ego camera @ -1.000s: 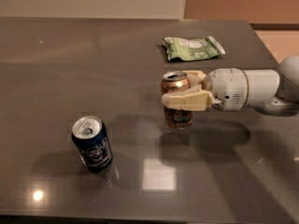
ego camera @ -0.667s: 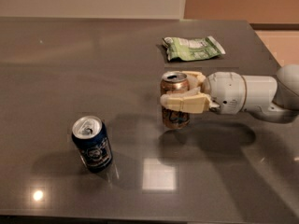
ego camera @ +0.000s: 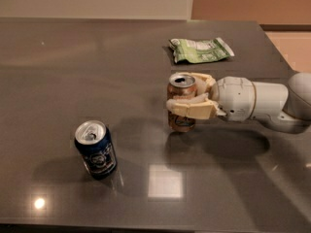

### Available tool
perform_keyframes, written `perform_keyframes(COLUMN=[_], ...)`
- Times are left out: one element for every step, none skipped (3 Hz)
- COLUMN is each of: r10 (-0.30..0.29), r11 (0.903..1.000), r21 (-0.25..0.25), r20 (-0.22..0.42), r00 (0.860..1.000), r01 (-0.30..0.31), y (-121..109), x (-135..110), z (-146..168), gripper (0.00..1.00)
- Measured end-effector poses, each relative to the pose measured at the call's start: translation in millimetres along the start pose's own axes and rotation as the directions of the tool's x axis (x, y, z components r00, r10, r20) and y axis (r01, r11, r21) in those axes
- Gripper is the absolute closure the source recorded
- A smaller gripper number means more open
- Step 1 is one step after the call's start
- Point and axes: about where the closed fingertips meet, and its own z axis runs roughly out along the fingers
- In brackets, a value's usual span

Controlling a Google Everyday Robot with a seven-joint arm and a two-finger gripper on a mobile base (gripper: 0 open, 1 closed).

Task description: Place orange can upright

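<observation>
The orange can stands upright right of the table's middle, silver top up, its base on or just above the grey tabletop. My gripper reaches in from the right, and its cream fingers are opening around the can's middle. The white arm extends off the right edge.
A dark blue can stands upright at the front left. A green snack bag lies flat at the back, behind the gripper. The table's right edge runs close by the arm.
The gripper with the orange can has lowered slightly toward the tabletop. The blue can and bag have not moved.
</observation>
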Motion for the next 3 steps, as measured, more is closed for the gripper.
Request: perform_keyframes(r10=[-0.081,-0.116,-0.12], r11=[0.9963,0.9925,0.9921], r21=[0.026,0.034,0.034], r20=[-0.033,-0.043,-0.023], r00=[0.996,0.992,0.992], r01=[0.082,0.118,0.121], y=[-1,-4,-6], x=[7,15,20], z=[-2,-5,-8], gripper=[0.6,0.36,0.13])
